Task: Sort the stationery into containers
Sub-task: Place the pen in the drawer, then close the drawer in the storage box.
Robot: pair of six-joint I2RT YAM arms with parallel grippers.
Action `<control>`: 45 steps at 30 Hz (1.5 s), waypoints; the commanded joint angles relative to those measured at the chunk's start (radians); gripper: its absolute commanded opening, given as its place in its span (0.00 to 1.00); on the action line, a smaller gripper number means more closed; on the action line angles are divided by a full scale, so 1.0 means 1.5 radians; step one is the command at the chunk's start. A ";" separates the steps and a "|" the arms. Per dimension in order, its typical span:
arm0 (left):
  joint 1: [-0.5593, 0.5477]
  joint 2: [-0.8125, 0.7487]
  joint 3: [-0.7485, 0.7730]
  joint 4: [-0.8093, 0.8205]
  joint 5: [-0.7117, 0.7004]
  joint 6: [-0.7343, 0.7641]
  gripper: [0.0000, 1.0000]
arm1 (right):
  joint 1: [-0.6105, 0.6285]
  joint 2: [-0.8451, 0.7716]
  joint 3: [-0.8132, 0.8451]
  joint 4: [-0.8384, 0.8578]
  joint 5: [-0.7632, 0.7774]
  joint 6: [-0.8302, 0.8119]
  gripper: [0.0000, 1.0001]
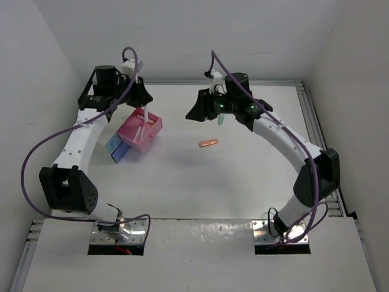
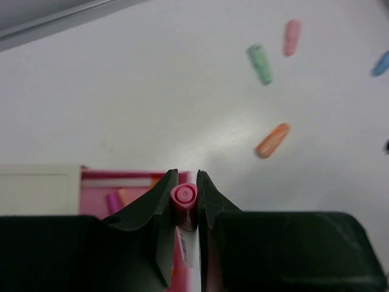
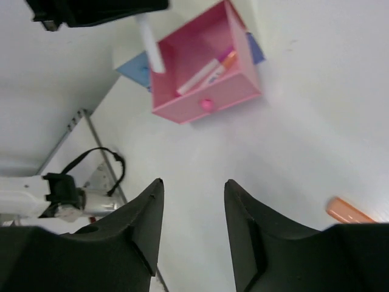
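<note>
My left gripper (image 1: pixel 144 108) hangs over the pink container (image 1: pixel 141 131) and is shut on a white pen (image 1: pixel 146 117) held upright. In the left wrist view the pen's pink end (image 2: pixel 183 196) sits pinched between the jaws of the left gripper (image 2: pixel 185 182), above the pink container (image 2: pixel 115 182). My right gripper (image 3: pixel 192 184) is open and empty over bare table. It faces the pink container (image 3: pixel 240 88), which holds pens (image 3: pixel 209 68). An orange marker (image 1: pixel 208 143) lies mid-table. Green (image 2: pixel 260 64), pink (image 2: pixel 292 38) and light-blue (image 2: pixel 382 62) markers lie further off.
The blue container (image 1: pixel 118 149) lies against the pink one on its near-left side. A metal rail (image 1: pixel 313 121) runs along the table's right edge. White walls close in the back and sides. Purple cables loop from both arms.
</note>
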 commanded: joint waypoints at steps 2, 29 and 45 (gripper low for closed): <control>-0.008 0.034 0.041 -0.112 -0.205 0.195 0.00 | -0.015 -0.018 -0.013 -0.030 0.013 -0.035 0.42; 0.023 0.021 0.127 -0.149 -0.222 0.164 0.77 | 0.050 0.200 0.067 0.097 0.069 0.153 0.00; 0.125 0.064 0.073 -0.211 -0.331 0.284 0.72 | 0.118 0.363 0.165 0.226 0.103 0.294 0.00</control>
